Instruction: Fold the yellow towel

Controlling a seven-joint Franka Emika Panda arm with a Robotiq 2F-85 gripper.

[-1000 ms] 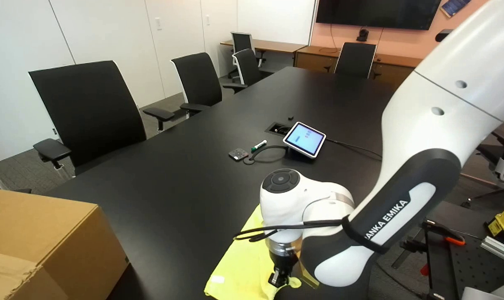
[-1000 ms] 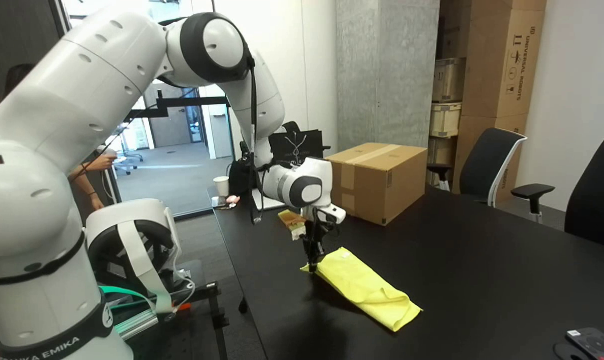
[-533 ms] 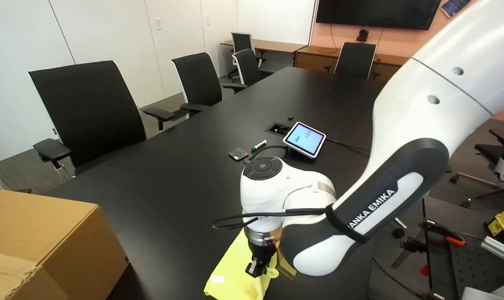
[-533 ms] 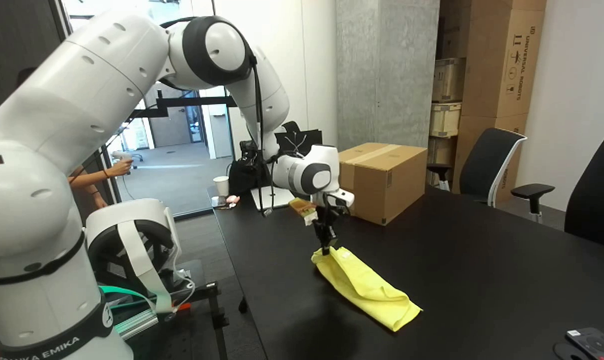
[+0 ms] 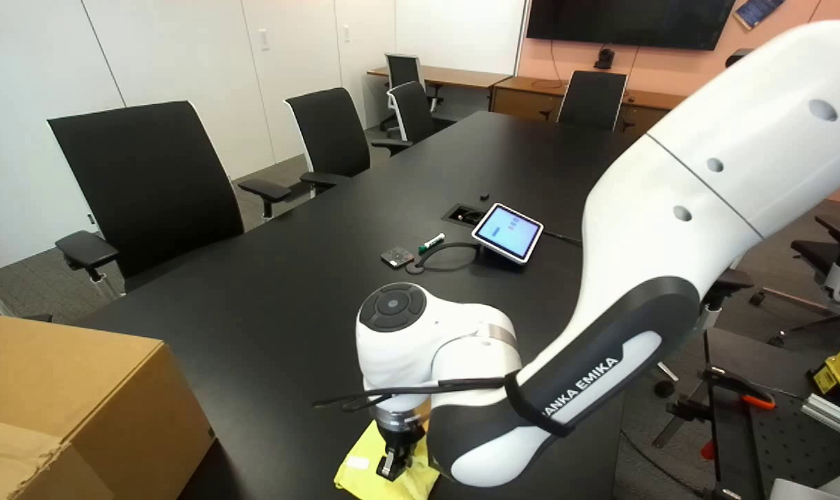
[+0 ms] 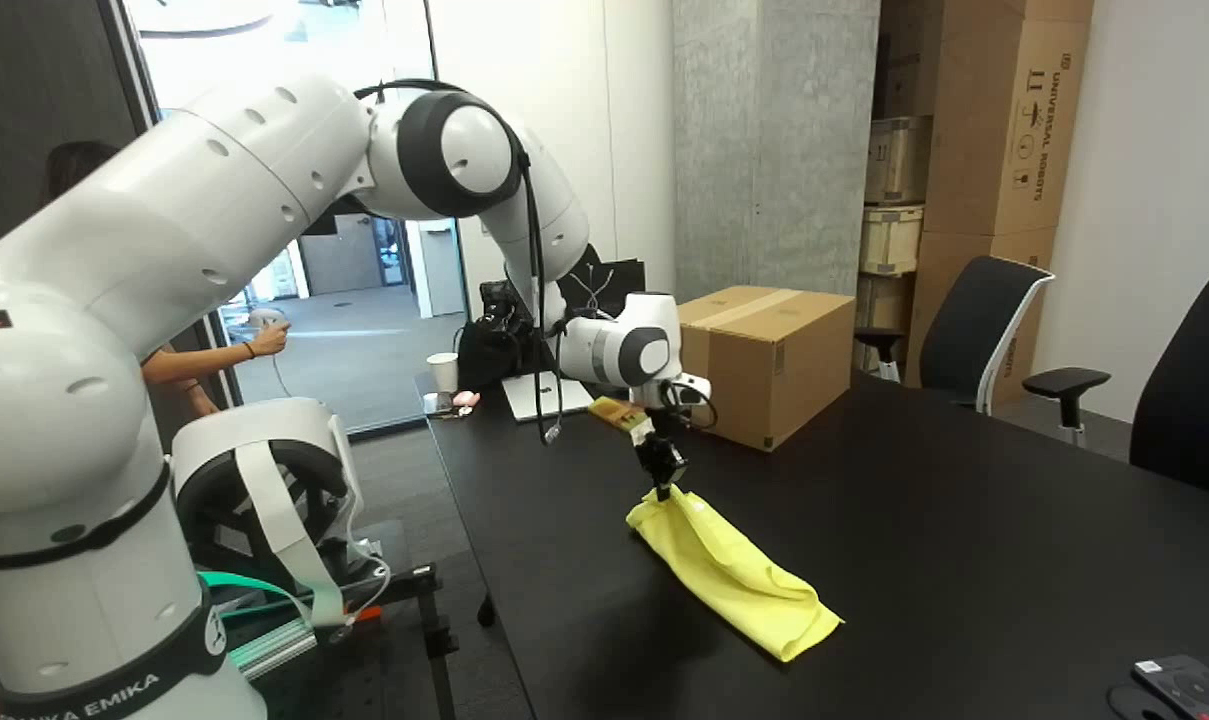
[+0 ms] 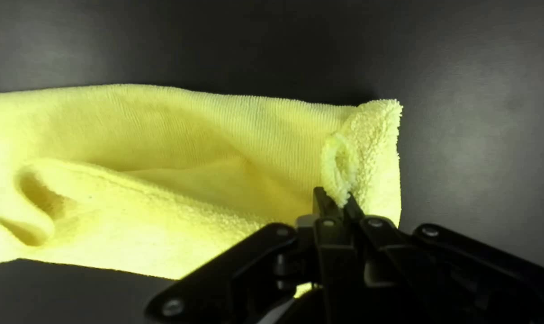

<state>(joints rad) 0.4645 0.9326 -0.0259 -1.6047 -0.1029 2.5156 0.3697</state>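
The yellow towel (image 6: 739, 580) lies on the black table as a long narrow strip. It also shows in an exterior view (image 5: 356, 480), partly behind the arm. My gripper (image 6: 663, 492) is at the towel's far short end in that view, with the held edge raised off the table. In the wrist view the towel (image 7: 164, 130) shows loose folds, and my gripper (image 7: 335, 195) has its two fingertips pinched on a small looped bit of its edge near the right end. The fingers also show in an exterior view (image 5: 387, 469), over the towel.
A large cardboard box (image 6: 764, 360) stands just beyond the gripper, also seen in an exterior view (image 5: 79, 403). A tablet (image 5: 508, 233), a green marker (image 5: 431, 243) and a small dark square (image 5: 397, 257) lie farther along the table. A remote (image 6: 1192, 685) lies at the corner.
My gripper has moved across the towel's end, rightward and up in one exterior picture and leftward in another, and has carried the pinched towel edge up and over with it.
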